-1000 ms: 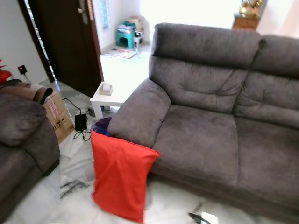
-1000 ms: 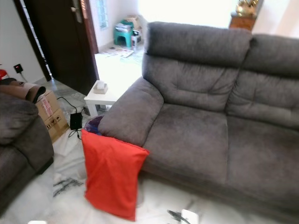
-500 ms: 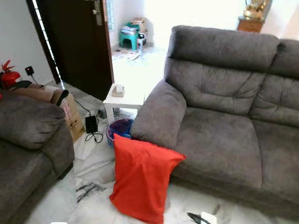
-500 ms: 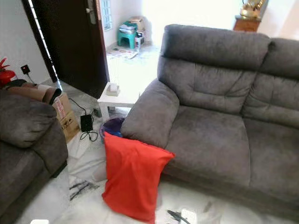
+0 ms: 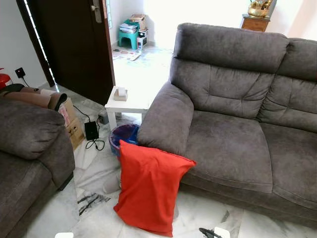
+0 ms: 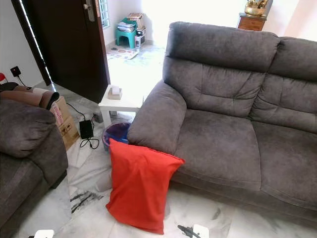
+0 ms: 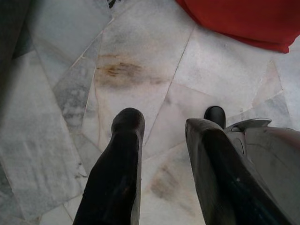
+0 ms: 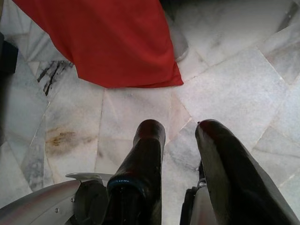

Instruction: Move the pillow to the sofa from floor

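A red pillow (image 5: 148,188) stands on the marble floor and leans against the front of the grey sofa (image 5: 233,144), just below its left armrest (image 5: 166,119). My left gripper (image 7: 166,124) hangs open above bare floor tiles, with the edge of the red pillow (image 7: 239,21) a short way ahead of it. In the right wrist view my right gripper (image 8: 180,129) is also open and holds nothing. The lower corner of the red pillow (image 8: 112,42) lies on the floor ahead of its fingers.
A small white side table (image 5: 130,101) stands by the sofa's armrest, with a blue bin (image 5: 124,135) between it and the pillow. To the left are a second grey sofa (image 5: 29,153), a cardboard box (image 5: 74,126) and a black adapter (image 5: 91,131) with its cable. A dark door (image 5: 69,44) stands behind them.
The whole picture has shifted as the camera moved, and the sofa and pillow now sit further right. The pillow still leans on the sofa in the same place.
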